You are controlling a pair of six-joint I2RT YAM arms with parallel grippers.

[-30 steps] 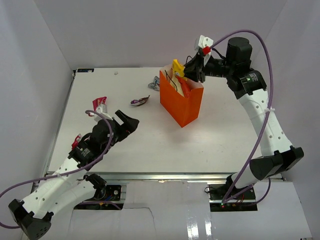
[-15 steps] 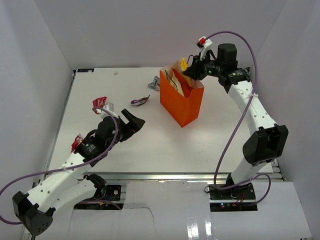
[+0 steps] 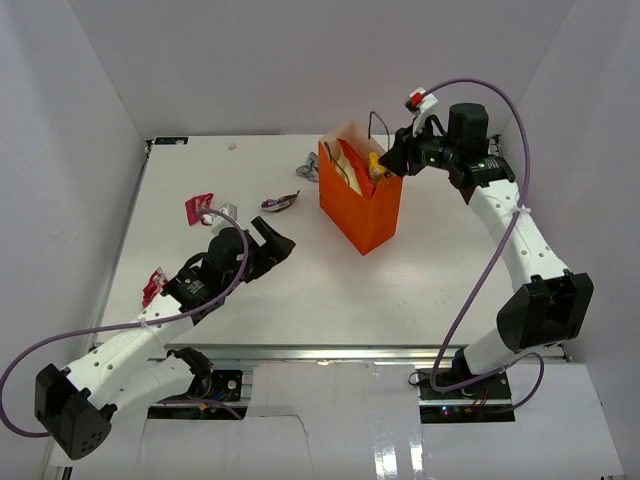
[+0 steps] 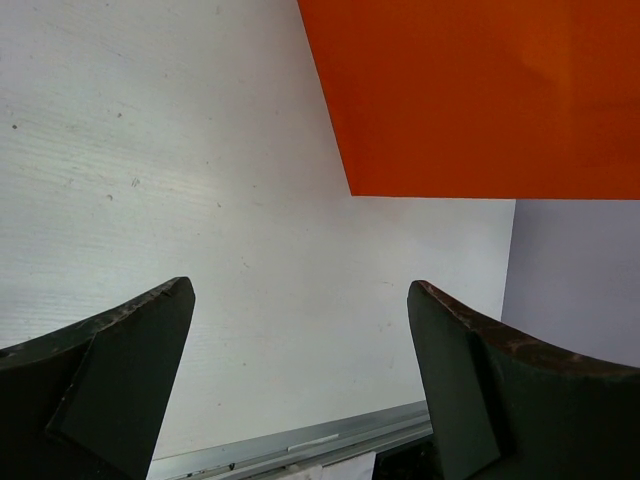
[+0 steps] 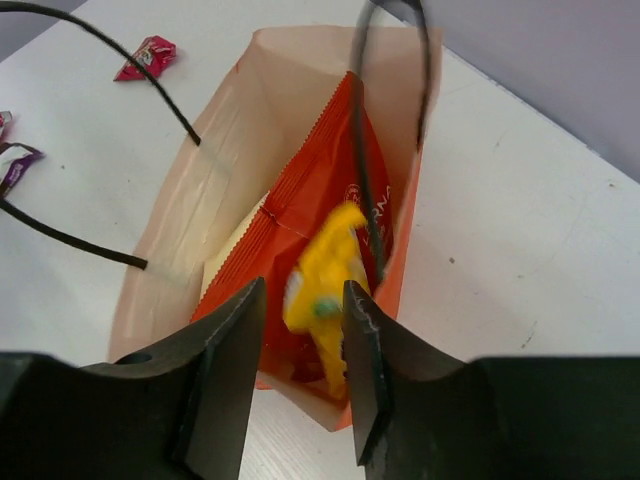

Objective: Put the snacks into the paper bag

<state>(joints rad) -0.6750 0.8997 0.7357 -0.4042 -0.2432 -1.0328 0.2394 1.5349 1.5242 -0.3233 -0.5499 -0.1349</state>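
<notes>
The orange paper bag [image 3: 365, 210] stands upright at the table's middle back. The red-orange chip bag [image 5: 310, 195] stands inside it. My right gripper [image 3: 392, 160] hovers over the bag's mouth with its jaws apart. The yellow candy packet [image 5: 325, 285] is blurred between and below the fingers, inside the bag; it also shows in the top view [image 3: 375, 163]. My left gripper [image 3: 270, 243] is open and empty, well above the table left of the bag, whose orange side [image 4: 480, 90] shows ahead of the left wrist camera. A purple wrapper [image 3: 281, 202] and a silver-grey one [image 3: 309, 167] lie left of the bag.
A pink-red wrapper [image 3: 198, 207] lies at the left by a small white piece. Another red wrapper [image 3: 153, 288] lies near the left edge beside my left arm. The bag's black handles [image 5: 385, 120] loop up close to my right fingers. White walls enclose the table.
My right gripper came down over the bag's mouth and opened; the yellow packet left the jaws and dropped into the bag. My left arm reached forward toward the bag.
</notes>
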